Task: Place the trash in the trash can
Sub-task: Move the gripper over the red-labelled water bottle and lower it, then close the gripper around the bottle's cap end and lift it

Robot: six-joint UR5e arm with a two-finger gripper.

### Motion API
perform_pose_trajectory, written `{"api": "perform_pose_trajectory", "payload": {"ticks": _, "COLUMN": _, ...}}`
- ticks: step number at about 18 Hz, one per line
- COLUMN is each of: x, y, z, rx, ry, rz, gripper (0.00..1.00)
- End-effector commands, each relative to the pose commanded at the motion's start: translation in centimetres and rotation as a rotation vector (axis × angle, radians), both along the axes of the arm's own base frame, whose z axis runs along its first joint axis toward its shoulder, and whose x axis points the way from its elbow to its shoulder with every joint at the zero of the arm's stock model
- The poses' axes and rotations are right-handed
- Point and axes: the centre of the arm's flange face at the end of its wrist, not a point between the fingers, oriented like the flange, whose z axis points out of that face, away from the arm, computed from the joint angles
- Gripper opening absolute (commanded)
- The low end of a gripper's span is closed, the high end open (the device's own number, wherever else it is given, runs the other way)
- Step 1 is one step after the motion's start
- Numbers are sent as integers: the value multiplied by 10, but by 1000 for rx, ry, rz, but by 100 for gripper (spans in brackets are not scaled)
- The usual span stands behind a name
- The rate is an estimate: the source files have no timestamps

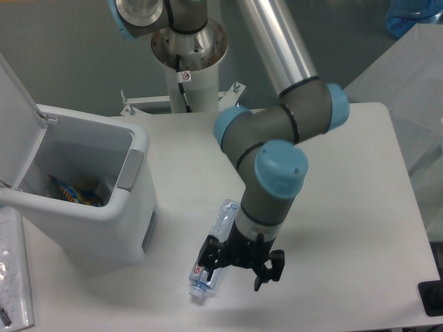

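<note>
The crushed clear bottle (219, 238) with a pale cap lies on the white table, cap toward the front edge. My gripper (240, 268) points down just right of the bottle's lower half. It is open and empty, and its left finger (207, 259) overlaps the bottle near the label. The white trash can (131, 207) stands at the left with its flip lid (17, 117) open. A clear plastic piece with white print (12, 277), apparently the wrapper, lies at the left edge beside the can.
A colourful item (76, 192) lies inside the can. The arm's base column (188, 62) stands at the back of the table. The table's front edge runs just below the bottle cap. A dark object (432, 297) sits at the right edge.
</note>
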Motion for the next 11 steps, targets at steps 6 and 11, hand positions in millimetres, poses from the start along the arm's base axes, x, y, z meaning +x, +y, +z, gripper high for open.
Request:
{"api": "perform_pose_trajectory", "payload": {"ticks": 6, "x": 32, "y": 30, "z": -35, "rx": -117, "ry": 11, "rz": -91, "gripper": 100}}
{"api": "perform_pose_trajectory", "payload": {"ticks": 11, "x": 45, "y": 49, "z": -56, "rx": -194, "ry": 77, "rz": -129, "gripper": 100}}
